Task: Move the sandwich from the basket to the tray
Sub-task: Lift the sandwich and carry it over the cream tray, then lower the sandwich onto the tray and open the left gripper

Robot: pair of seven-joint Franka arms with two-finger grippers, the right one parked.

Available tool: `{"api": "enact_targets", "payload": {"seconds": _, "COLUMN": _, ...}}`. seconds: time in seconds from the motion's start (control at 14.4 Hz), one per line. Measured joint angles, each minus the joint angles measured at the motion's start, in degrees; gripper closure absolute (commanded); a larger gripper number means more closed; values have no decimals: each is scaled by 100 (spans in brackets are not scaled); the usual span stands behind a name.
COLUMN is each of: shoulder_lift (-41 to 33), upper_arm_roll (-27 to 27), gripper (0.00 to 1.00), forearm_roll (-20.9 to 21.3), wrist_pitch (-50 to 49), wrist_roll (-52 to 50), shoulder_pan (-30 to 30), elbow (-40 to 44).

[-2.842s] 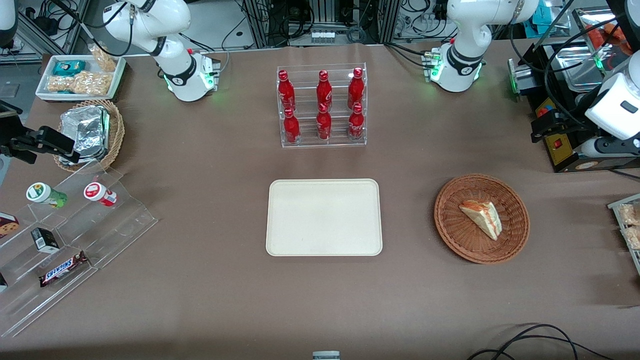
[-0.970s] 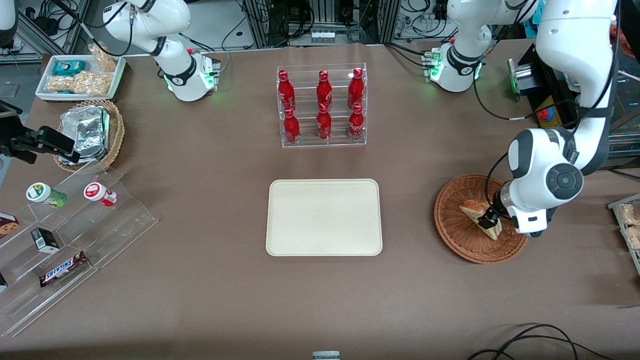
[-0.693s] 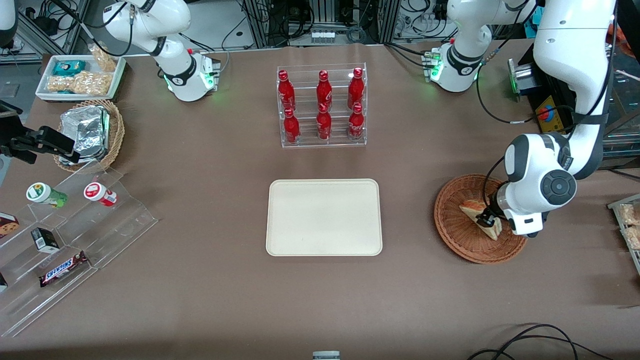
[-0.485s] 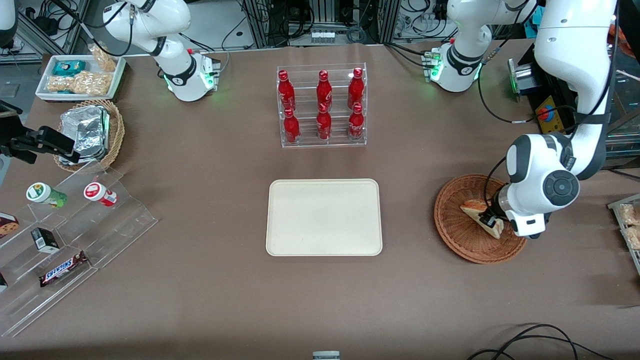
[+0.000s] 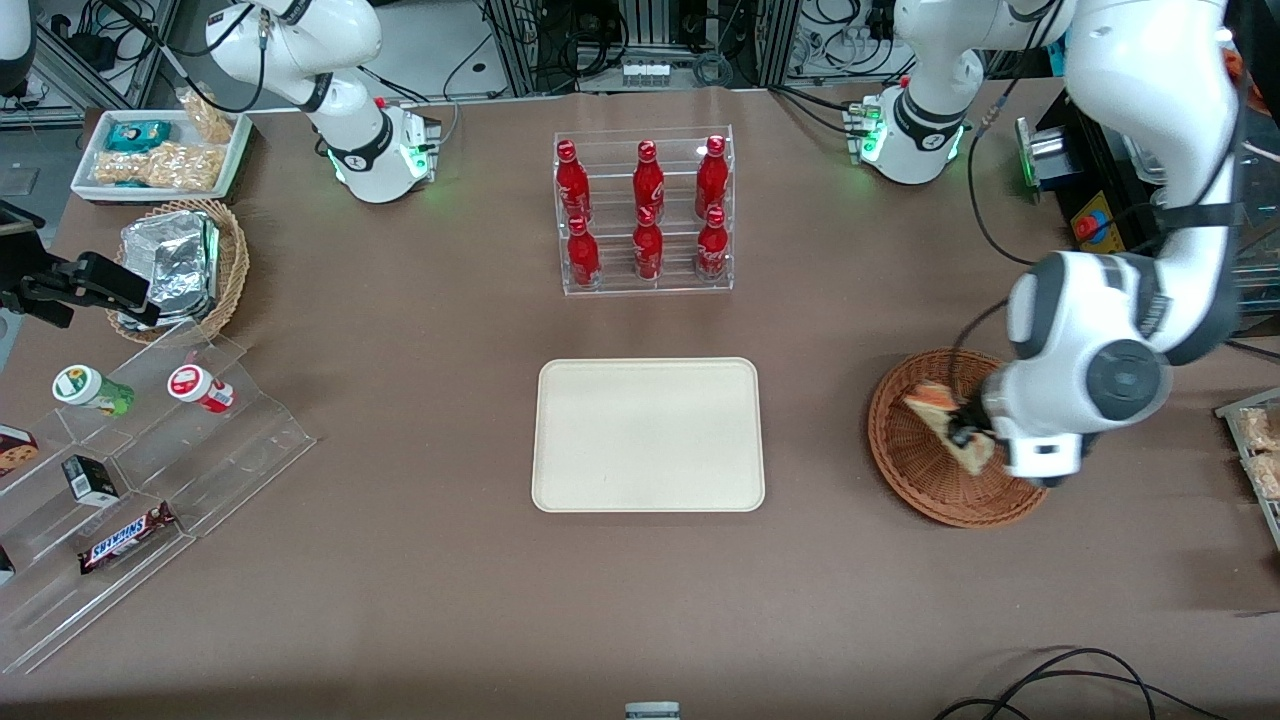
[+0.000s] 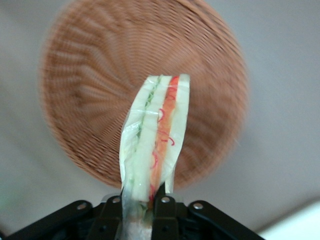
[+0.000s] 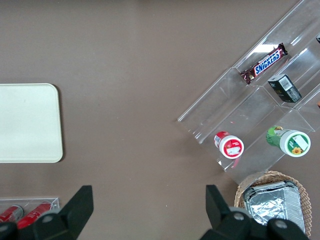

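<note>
The gripper is clenched on one end of the sandwich, which hangs clear above the basket in the wrist view, its wrapped wedge reaching out from the fingers with most of its length unsupported. That is the main risk, I judge: the grip sits on a narrow edge of soft bread, so a quick swing toward the tray could let the wedge pivot or slip out and drop onto the bare surface between basket and tray. Squeezing harder could crush the layers instead. A low carry might also clip the basket rim or the tray's rim. By count: one sandwich, one reddish basket, one cream tray, and six red bottles in a clear rack, farther from the front camera than the tray.
</note>
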Motion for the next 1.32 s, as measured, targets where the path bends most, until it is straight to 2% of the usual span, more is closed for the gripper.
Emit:
{"api": "enact_targets", "payload": {"seconds": 0.21, "shoulder_lift": 106, "upper_arm_roll": -414, "gripper": 96, "forearm_roll": 3, "wrist_pitch": 643, "wrist_roll": 622, "shoulder_pan": -419, "elbow": -31}}
{"api": "enact_targets", "payload": {"seconds": 0.49, "shoulder_lift": 535, "upper_arm_roll": -541, "gripper": 100, "forearm_roll": 4, "wrist_pitch": 1727, "wrist_roll": 773, "shoulder_pan": -1379, "elbow": 3}}
{"api": "enact_targets", "payload": {"seconds": 0.76, "shoulder_lift": 1245, "upper_arm_roll": -536, "gripper": 100, "forearm_roll": 10, "wrist_pitch": 1895, "wrist_roll": 457, "shoulder_pan": -2259, "elbow": 751}}
{"api": "enact_targets", "payload": {"seconds": 1.11, "shoulder_lift": 1935, "upper_arm_roll": -526, "gripper": 100, "forearm_roll": 51, "wrist_pitch": 1897, "wrist_roll": 371, "shoulder_pan": -2617, "elbow": 1601}}
{"api": "enact_targets", "payload": {"seconds": 1.32, "shoulder_lift": 2181, "upper_arm_roll": -524, "gripper": 96, "forearm_roll": 453, "wrist_pitch": 1897, "wrist_roll": 106, "shoulder_pan": -2625, "elbow": 1788}}
